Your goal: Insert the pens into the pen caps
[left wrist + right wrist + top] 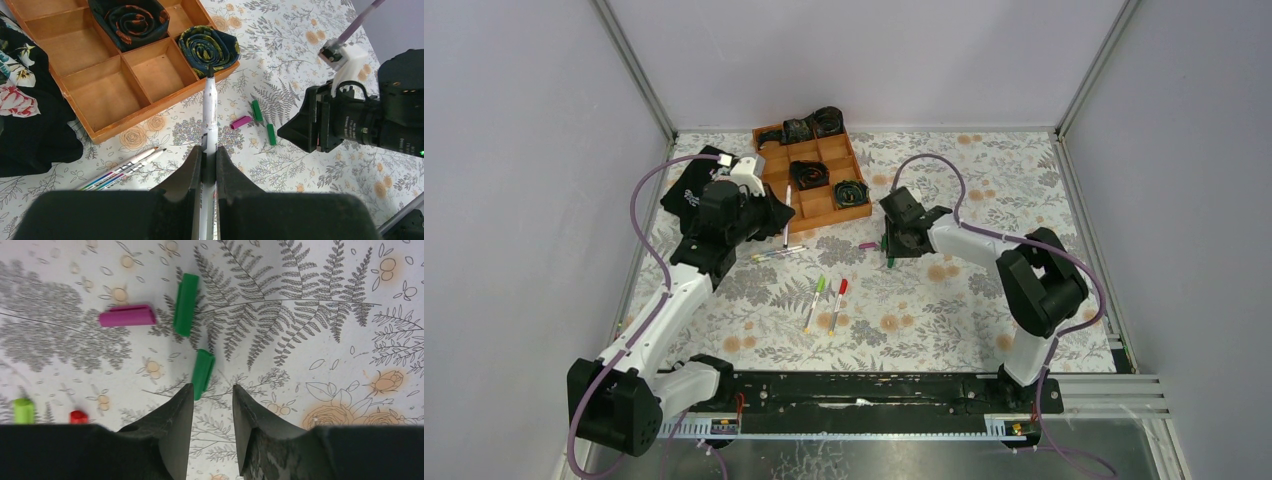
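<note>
My left gripper (209, 150) is shut on a white pen (209, 115) whose dark tip points towards the wooden tray. In the top view that pen (786, 215) hangs beside the tray. Two bare pens (125, 167) lie side by side on the cloth. My right gripper (213, 387) is open just above the table with nothing between its jaws. The near end of a dark green pen cap (203, 373) lies just past its left fingertip. Beyond lie a second green cap (185, 304) and a magenta cap (127, 316). Two pens with lime (814, 298) and red (838, 303) caps lie mid-table.
A wooden tray (816, 208) with compartments holds several rolled dark ties at the back. A black floral cloth (25, 115) lies left of it. Grey walls close in the floral tabletop on three sides.
</note>
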Controlling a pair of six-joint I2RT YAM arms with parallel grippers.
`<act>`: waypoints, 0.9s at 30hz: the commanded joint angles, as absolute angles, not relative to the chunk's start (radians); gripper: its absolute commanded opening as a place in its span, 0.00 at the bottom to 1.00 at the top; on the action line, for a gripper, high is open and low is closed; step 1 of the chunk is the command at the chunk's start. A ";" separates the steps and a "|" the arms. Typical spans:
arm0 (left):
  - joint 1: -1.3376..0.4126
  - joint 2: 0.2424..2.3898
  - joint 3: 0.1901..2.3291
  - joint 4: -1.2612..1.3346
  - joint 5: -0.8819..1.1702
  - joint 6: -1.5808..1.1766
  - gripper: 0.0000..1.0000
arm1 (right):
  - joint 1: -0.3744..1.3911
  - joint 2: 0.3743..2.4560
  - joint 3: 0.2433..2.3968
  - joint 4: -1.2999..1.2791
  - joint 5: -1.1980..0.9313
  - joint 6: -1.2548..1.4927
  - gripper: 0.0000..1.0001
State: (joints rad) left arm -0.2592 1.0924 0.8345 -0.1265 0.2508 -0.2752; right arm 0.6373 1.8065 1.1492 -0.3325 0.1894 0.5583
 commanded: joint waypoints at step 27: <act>-0.242 1.044 0.828 -0.071 0.270 -0.288 0.00 | 0.633 1.886 1.258 -0.367 0.165 0.605 0.30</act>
State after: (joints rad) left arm -0.2539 1.0641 0.8333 -0.1242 0.2554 -0.2821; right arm 0.6365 1.8816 1.2156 -0.3550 0.1459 0.5949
